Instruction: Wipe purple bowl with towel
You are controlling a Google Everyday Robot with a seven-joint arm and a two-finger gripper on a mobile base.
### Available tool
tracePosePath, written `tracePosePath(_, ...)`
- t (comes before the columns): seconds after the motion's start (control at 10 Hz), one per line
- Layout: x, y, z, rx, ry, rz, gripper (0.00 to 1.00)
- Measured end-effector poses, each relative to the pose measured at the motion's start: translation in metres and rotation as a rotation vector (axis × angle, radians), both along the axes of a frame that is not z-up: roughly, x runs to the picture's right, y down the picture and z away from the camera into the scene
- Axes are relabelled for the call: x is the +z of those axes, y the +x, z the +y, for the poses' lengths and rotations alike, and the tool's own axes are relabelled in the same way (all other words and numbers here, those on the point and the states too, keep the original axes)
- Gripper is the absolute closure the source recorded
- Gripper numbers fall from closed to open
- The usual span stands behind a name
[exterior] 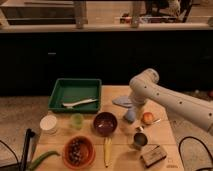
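The purple bowl (105, 123) stands on the wooden table (165, 135), near the middle. The towel (121, 101) lies flat behind and to the right of it, partly hidden by my arm. My white arm reaches in from the right and bends down. My gripper (133, 111) hangs low over the table, just right of the towel and above a blue sponge (129, 117). It is behind and to the right of the bowl.
A green tray (60, 95) with a white utensil (80, 103) sits back left. A green cup (76, 120), white cup (48, 123), orange bowl (79, 150), yellow banana (107, 151), metal cup (140, 140), orange fruit (147, 118) and brown box (153, 155) surround the bowl.
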State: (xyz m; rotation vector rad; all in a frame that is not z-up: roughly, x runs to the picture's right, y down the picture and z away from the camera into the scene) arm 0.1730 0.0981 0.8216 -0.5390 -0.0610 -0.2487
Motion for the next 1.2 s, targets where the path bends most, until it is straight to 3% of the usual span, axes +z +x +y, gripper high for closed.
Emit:
tracePosePath(0.2, 0.013, -0.008, -0.003, -0.021, 0.005, -0.017, 0.20)
tracePosePath(1.2, 0.037, -0.024, -0.012, -0.104, 0.020, -0.076, 0.20)
